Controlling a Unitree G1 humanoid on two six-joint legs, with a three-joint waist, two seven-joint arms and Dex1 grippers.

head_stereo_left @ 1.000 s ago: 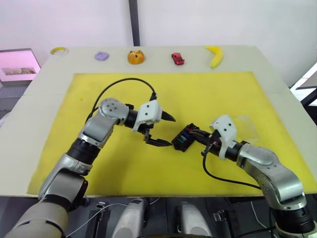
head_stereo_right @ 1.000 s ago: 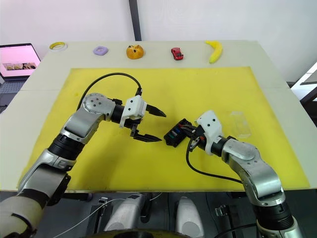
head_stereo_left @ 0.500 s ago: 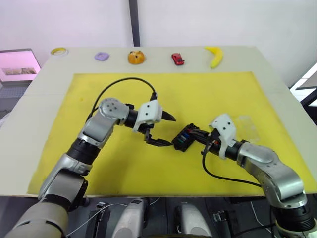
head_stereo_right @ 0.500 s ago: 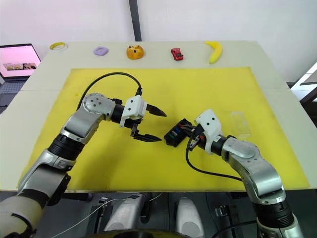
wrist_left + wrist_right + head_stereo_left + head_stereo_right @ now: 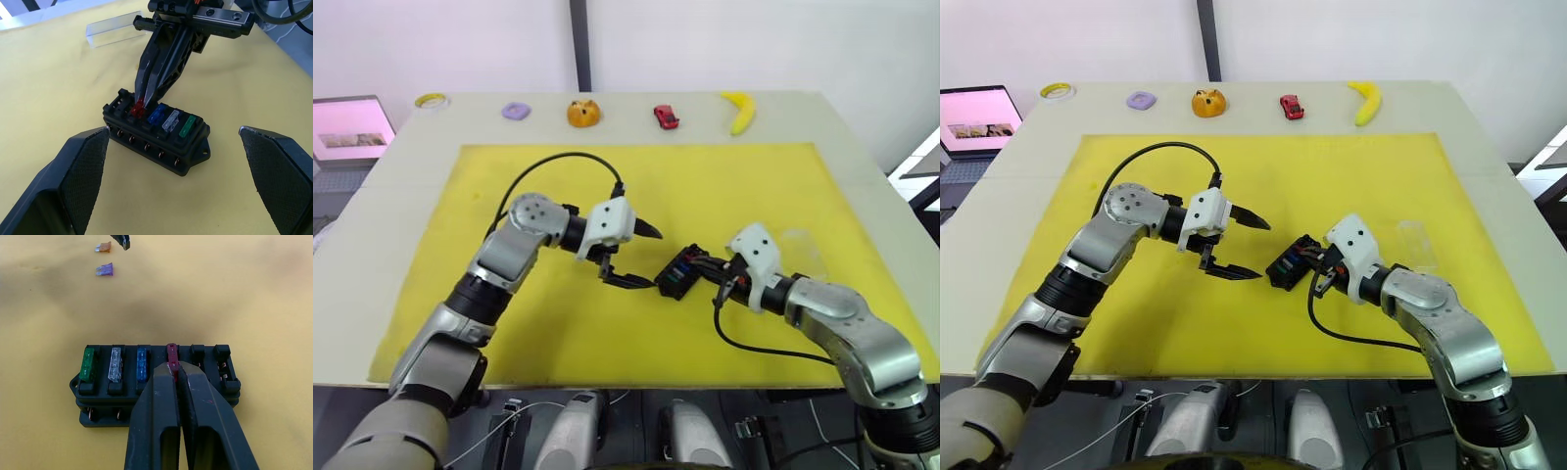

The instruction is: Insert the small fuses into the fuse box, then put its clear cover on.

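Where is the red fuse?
The red fuse sits in the fuse box, fourth slot beside the blue fuse, with the right end effector shut on it.

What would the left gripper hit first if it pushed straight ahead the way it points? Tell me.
Probably the fuse box: it lies directly ahead between the open left gripper fingers, with the right gripper closed on the red fuse just beyond. Depth is uncertain.

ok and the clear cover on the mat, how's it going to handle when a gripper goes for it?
The clear cover looks like thin, stiff moulded plastic, so probably light and apt to skid on the yellow mat. Its glossy walls may be slippery between the fingers. It lies flat, so tipping or rolling seems unlikely.
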